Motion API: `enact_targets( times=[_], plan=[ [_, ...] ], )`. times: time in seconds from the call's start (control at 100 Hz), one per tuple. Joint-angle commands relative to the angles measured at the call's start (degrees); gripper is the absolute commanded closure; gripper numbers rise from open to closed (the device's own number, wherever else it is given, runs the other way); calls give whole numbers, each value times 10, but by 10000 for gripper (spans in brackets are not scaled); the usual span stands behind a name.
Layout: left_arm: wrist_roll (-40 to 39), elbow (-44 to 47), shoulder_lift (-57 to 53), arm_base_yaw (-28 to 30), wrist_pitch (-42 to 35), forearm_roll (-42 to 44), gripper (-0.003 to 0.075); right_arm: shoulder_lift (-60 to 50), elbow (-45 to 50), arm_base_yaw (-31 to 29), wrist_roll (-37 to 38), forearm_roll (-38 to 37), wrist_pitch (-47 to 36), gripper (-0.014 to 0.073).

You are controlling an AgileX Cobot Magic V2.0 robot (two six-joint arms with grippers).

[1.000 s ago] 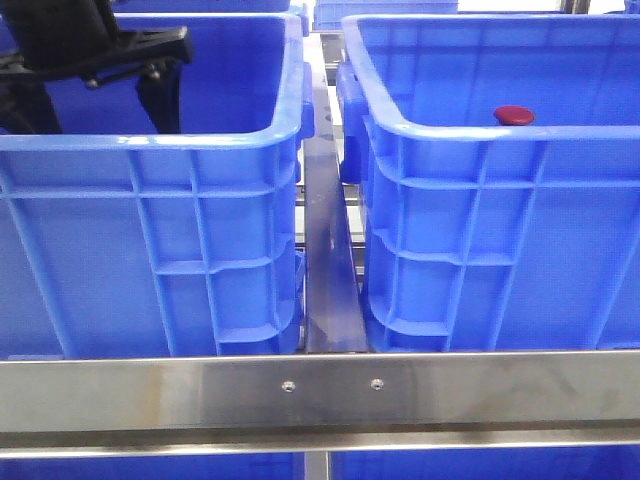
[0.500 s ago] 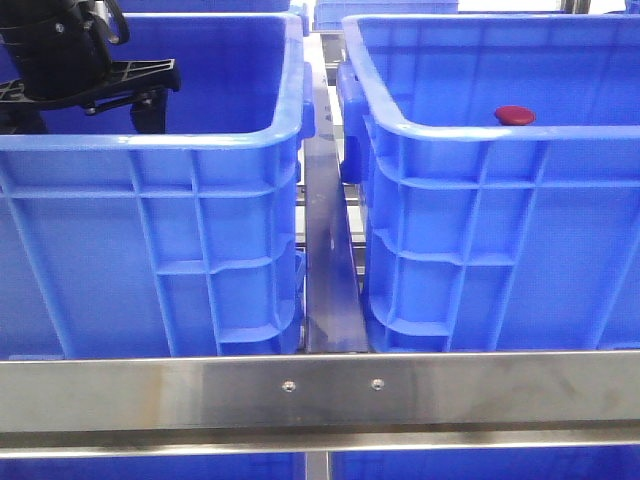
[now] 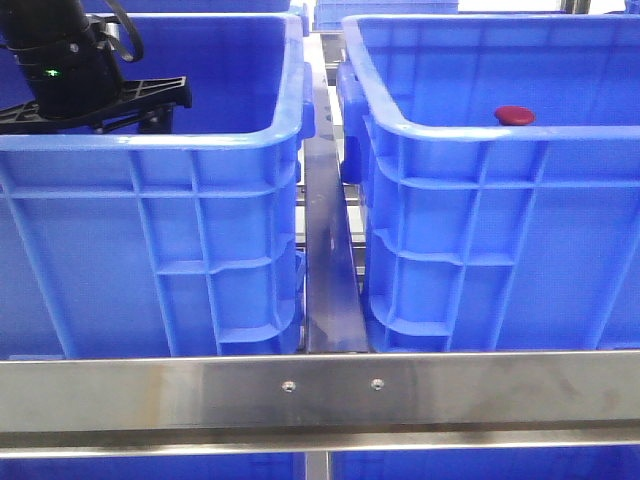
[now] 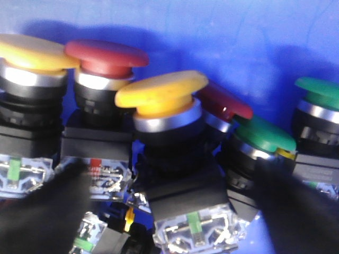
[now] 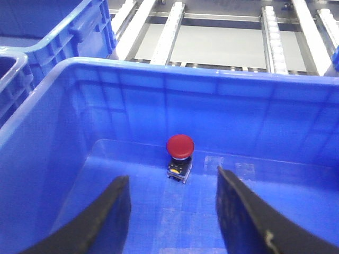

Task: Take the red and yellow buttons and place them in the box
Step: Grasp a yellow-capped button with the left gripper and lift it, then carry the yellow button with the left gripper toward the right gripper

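In the left wrist view, several push buttons lie heaped on a blue crate floor. A yellow button (image 4: 161,95) lies in the middle, with another yellow button (image 4: 32,50) and two red buttons (image 4: 106,53) (image 4: 225,103) beside it. My left gripper (image 4: 169,177) is open, with its dark fingers (image 4: 42,217) on either side of the middle yellow button's body, close above the heap. My right gripper (image 5: 172,182) is open and empty, hovering above the right box (image 3: 480,130). One red button (image 5: 180,145) stands there near the far wall, and it also shows in the front view (image 3: 514,115).
Two green buttons (image 4: 265,132) (image 4: 320,92) lie at the edge of the heap. The left crate (image 3: 150,140) holds my left arm (image 3: 70,70), and its front wall hides the fingers. A steel rail (image 3: 320,390) runs across the front, and roller tracks (image 5: 273,32) lie beyond the right box.
My left arm has sunk deeper into the left crate, and its fingers have dropped behind the crate's front wall. The red button in the right box has not moved.
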Motion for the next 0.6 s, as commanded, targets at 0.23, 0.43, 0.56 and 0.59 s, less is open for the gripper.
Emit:
enact_targets(
  times=[0.23,0.43,0.56,0.59],
  plan=[
    [7,-23,-36,1,-23,-7,675,-9,-17,-4,-5,5,-27,200],
    [49,-30,-79,-14,-25,-8,691,-9,-17,-4,-5,5,-27,200],
    [107,-30,-119,-40,-20,-16,691,-9,-18,-4,-4,5,-21,200],
    [121,-30,-128,-45,-20,-24,691,-9,-18,-4,-4,5,-17,200]
  ],
)
